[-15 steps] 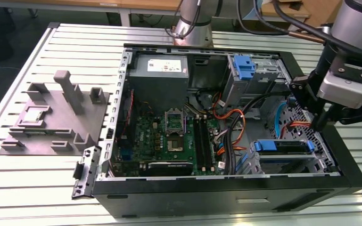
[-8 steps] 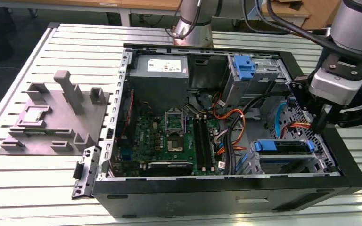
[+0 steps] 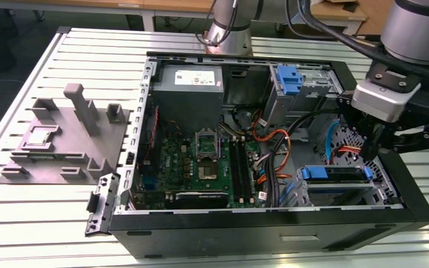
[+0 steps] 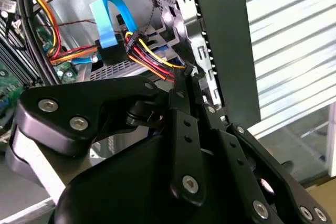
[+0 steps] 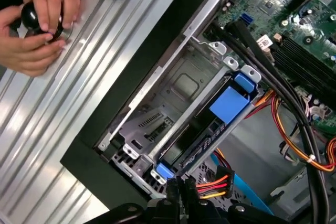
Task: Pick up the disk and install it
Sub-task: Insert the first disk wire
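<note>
Hovering over the right-hand side of the open computer case [image 3: 270,220] in the exterior view, the end effector [image 3: 375,146] is hanging just above the drive bay, its black fingers [image 4: 184,129] closed on a bundle of red, yellow and black power wires [image 4: 152,56]. The disk [image 3: 335,174] is sitting in the drive cage [image 5: 173,93] at the near right corner of the case, its blue carrier frame showing along the edges and a blue tab [image 5: 228,103] lying on top in the first wrist view. A second blue bracket [image 3: 289,81] is standing in the far bay. The motherboard [image 3: 199,162] is lying to the left of the disk, with orange and black cables [image 3: 274,145] running between them. A grey plastic stand [image 3: 69,137] is resting on the slatted bench [image 3: 43,212] at the exterior view's left. A person's hands [image 5: 39,22] are gripping a black knob in the first wrist view, beside the case.
</note>
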Action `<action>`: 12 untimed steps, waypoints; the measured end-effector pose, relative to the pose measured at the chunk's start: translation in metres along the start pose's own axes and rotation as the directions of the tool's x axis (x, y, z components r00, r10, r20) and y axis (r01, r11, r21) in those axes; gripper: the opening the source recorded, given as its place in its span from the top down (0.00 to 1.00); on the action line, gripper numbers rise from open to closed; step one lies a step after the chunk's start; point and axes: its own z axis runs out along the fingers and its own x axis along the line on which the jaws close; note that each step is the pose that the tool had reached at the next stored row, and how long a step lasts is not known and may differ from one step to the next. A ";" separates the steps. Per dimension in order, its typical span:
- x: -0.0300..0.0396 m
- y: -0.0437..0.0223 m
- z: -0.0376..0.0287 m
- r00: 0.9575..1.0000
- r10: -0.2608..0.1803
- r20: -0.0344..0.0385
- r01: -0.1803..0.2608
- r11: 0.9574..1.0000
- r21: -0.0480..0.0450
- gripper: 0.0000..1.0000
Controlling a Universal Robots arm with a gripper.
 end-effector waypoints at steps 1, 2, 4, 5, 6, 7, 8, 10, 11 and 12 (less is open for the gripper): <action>0.0000 0.0000 0.0001 1.000 0.017 -0.002 -0.017 1.000 -0.004 0.84; 0.0000 0.0000 0.0001 0.999 0.033 -0.004 -0.033 0.999 -0.007 0.84; 0.0000 0.0000 0.0001 0.999 0.039 -0.005 -0.039 0.999 -0.009 0.84; 0.0000 0.0000 0.0000 0.999 0.040 -0.005 -0.040 0.999 -0.009 0.84; 0.0000 0.0000 0.0000 0.999 0.040 -0.005 -0.040 0.999 -0.009 0.84; 0.0000 0.0000 0.0001 0.999 0.040 -0.005 -0.040 0.999 -0.009 0.84; 0.0000 0.0000 0.0001 0.999 0.040 -0.005 -0.040 0.999 -0.009 0.84; 0.0000 0.0000 0.0001 0.999 0.040 -0.005 -0.040 0.999 -0.009 0.84; 0.0000 0.0000 0.0000 0.999 0.040 -0.005 -0.040 0.999 -0.009 0.84; 0.0000 0.0000 0.0001 0.999 0.044 -0.006 -0.044 0.999 -0.010 0.84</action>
